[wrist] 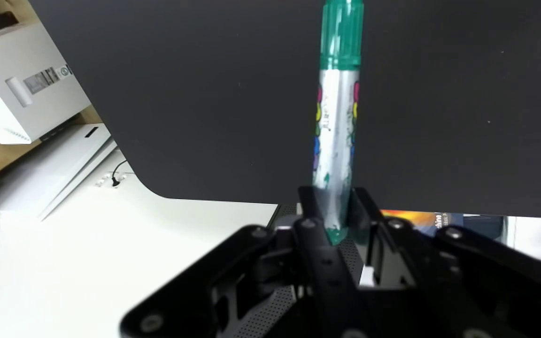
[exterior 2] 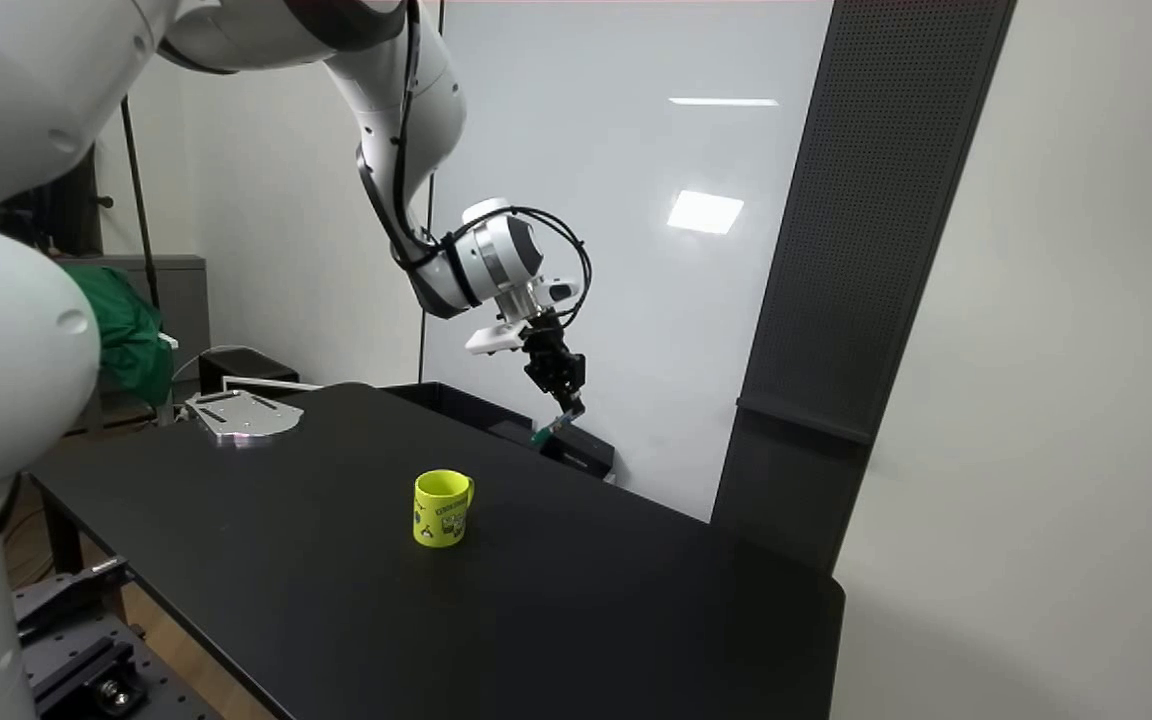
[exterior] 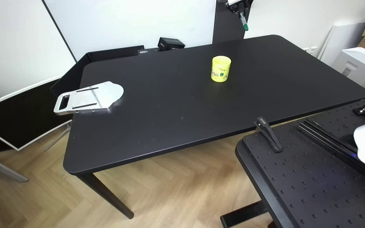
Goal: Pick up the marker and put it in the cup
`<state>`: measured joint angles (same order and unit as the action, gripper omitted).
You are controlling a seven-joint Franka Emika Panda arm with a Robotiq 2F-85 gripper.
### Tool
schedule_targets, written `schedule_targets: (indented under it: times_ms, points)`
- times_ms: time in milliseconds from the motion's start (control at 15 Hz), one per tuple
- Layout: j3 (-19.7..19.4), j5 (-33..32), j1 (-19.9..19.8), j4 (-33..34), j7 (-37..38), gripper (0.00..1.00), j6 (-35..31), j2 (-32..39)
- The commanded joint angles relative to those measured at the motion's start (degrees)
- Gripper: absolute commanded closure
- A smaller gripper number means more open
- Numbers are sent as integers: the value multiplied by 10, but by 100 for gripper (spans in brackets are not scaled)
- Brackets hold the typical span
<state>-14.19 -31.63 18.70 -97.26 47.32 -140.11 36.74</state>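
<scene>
The marker (wrist: 338,108), white-bodied with a green cap, is pinched near its green lower end between the fingers of my gripper (wrist: 334,192) in the wrist view. Its capped end points away from the jaws. An exterior view shows the marker (exterior: 243,21) tilted in the air, seen above the table's far edge; from another angle my gripper (exterior 2: 572,408) holds it well apart from the cup. The yellow cup (exterior: 220,69) stands upright on the black table (exterior: 157,104) in both exterior views, and its handle shows on the cup (exterior 2: 440,510). The wrist view does not include the cup.
A flat silver handled plate (exterior: 97,95) lies at one table end, overhanging the edge. Behind the table are a whiteboard (exterior 2: 626,250), a dark perforated panel (exterior 2: 876,200) and a black box (exterior: 170,43). A perforated black bench (exterior: 299,171) with a clamp (exterior: 268,134) adjoins the near side.
</scene>
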Motion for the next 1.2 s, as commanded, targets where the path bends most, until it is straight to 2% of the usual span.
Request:
schedule_targets:
  times_ms: [0, 267, 333, 1133]
  points:
    - [15, -2, -17, -33, -28, 95, -25, -27]
    - [20, 6, -24, -41, -67, 95, -42, -31]
    - [9, 2, -13, -15, -43, 78, -31, -6]
    - [12, 3, -16, -20, -59, 78, -35, -10]
